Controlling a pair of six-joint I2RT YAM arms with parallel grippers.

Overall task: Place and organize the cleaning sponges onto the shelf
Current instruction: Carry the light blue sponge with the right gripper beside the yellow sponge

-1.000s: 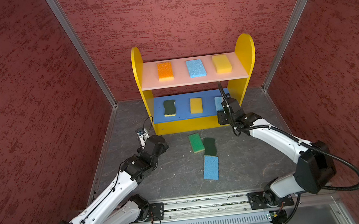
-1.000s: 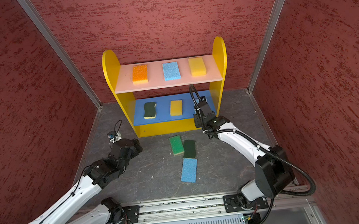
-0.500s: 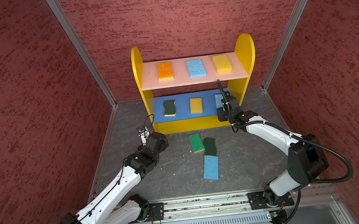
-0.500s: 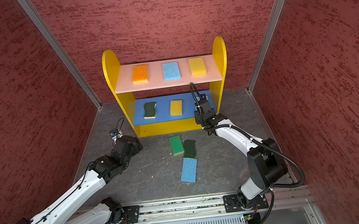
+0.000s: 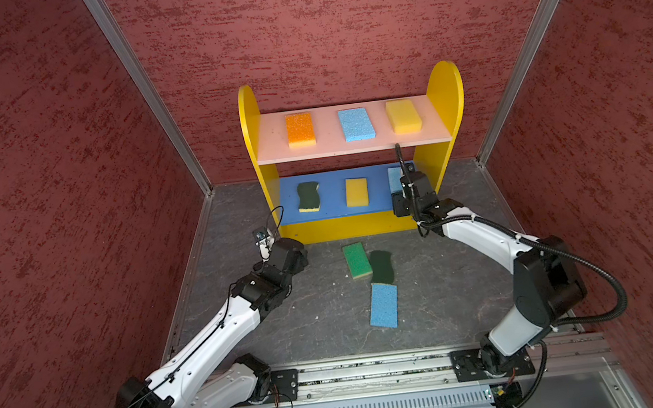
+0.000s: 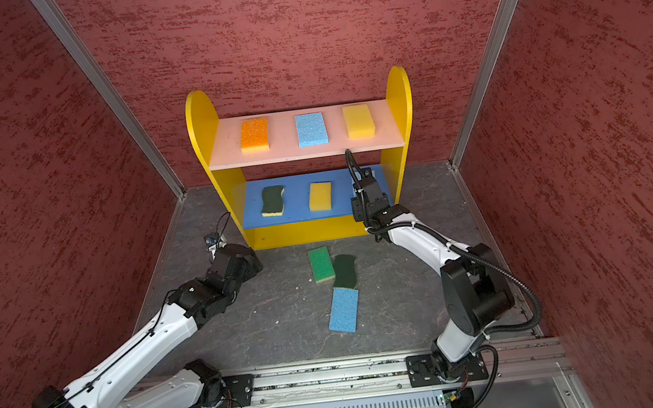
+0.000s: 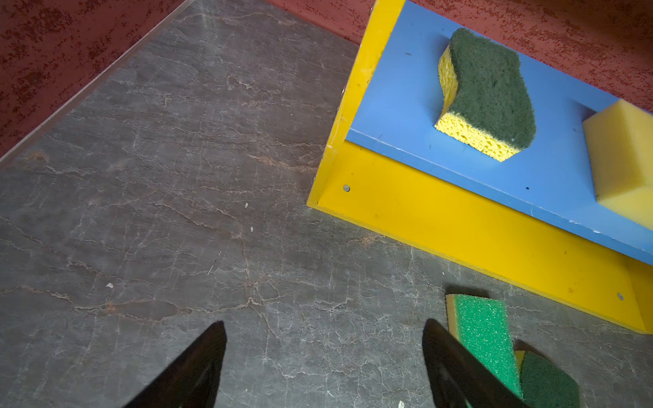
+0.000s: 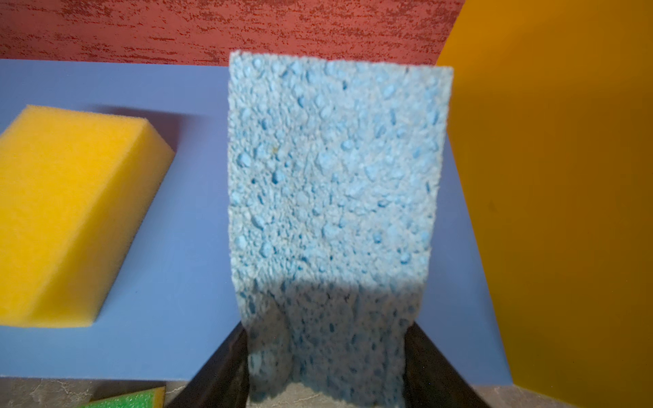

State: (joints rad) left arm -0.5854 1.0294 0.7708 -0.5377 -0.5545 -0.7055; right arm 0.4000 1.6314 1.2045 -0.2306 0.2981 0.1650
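Top views, shelf: the shelf stands upper centre. Its pink board carries the orange sponge, upper blue sponge and upper yellow sponge in a row.
Top views, blue board: on the blue board the shelved scourer lies at left and the lower yellow sponge in the middle. At right the right end effector reaches in with the carried blue sponge.
Top views, counter: at centre frame on the counter, the green sponge lies against the loose scourer, with the loose blue sponge just below. The left end effector hangs to their left, apart from them.
Left wrist view: the left end effector's jaws stand wide with only bare counter between them. The green sponge shows past one finger at lower right.
Right wrist view: the right end effector's jaws grip the near end of the carried blue sponge. The sponge extends over the blue board between the lower yellow sponge and the yellow side panel. I cannot tell whether it rests on the board.
Step in hand: placing the sixth sponge in the blue board's right-hand slot.
Next move: probably settle the sponge flat, spread the jaws and back straight out, without dragging it or knocking the panel. Three sponges are left on the counter.
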